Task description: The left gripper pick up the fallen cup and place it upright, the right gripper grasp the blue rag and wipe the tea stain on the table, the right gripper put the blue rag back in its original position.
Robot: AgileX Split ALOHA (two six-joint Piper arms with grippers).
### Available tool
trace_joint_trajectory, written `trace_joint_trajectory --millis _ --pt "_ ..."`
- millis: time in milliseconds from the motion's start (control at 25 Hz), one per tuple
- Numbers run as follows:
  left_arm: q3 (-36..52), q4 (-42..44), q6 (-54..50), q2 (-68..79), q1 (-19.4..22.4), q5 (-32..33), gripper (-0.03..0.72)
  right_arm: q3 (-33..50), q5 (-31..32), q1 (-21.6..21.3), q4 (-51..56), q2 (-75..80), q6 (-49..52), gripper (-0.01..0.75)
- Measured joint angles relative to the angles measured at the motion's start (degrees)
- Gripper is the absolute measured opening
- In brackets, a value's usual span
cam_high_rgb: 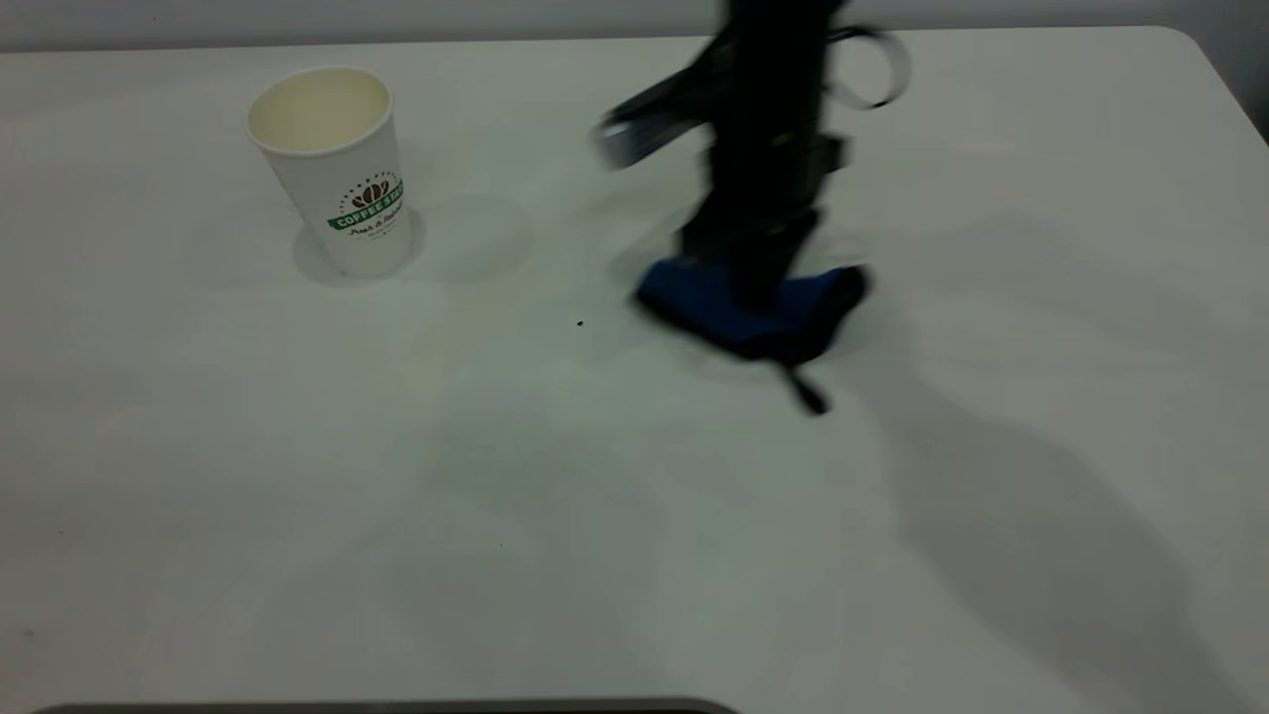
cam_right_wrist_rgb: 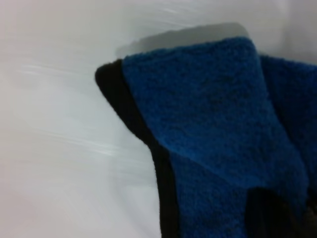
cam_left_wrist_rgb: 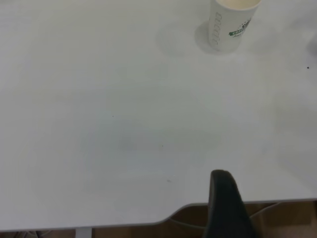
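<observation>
Near the front edge, worktop (cam_high_rgb: 496, 555) is bare white. Mid-worktop, right pincer (cam_high_rgb: 758, 283) points straight down, clenched on the bunched blue rag (cam_high_rgb: 753, 312), rag pressed to the surface, loop tab trailing toward the front. Further back on the left, cup (cam_high_rgb: 337, 169) stands upright, well apart from the rag. Left pincer (cam_left_wrist_rgb: 225, 206): only one black finger visible over the worktop edge, can't tell its state.

One cup (cam_high_rgb: 337, 169), one blue rag (cam_high_rgb: 753, 312), two claws, one table (cam_high_rgb: 595, 545).

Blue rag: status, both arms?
Right gripper down on blue rag, rag bunched on table. Cup upright, far left. Left gripper back at table edge. No stain visible.
</observation>
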Motion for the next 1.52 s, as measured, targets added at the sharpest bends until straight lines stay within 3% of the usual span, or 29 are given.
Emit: trace_joint_trajectory --millis 280,520,640,880,960,1160,1280,1520 --pt "0.00 0.00 0.00 0.00 0.00 0.00 0.481 0.00 -0.84 -9.54 -0.53 -0.05 1.01 0.036" --pt "0.00 0.00 0.00 0.00 0.00 0.00 0.481 0.00 -2.19 -10.93 0.42 -0.16 1.01 0.088" --pt "0.00 0.00 0.05 0.00 0.00 0.00 0.481 0.00 -2.89 -10.93 1.66 -0.36 1.01 0.192" --pt "0.00 0.00 0.10 0.00 0.00 0.00 0.481 0.10 -2.10 -10.76 0.27 -6.26 3.83 0.518" --pt "0.00 0.00 0.10 0.00 0.00 0.00 0.481 0.10 0.39 -10.76 -0.78 -10.28 5.69 0.572" --pt "0.00 0.00 0.10 0.00 0.00 0.00 0.481 0.10 10.67 -10.76 -3.46 -19.87 8.69 0.569" --pt "0.00 0.00 0.10 0.00 0.00 0.00 0.481 1.58 11.81 -10.94 -6.54 -25.29 11.90 0.552" --pt "0.00 0.00 0.10 0.00 0.00 0.00 0.481 18.33 12.10 -11.61 -7.93 -40.65 13.52 0.548"
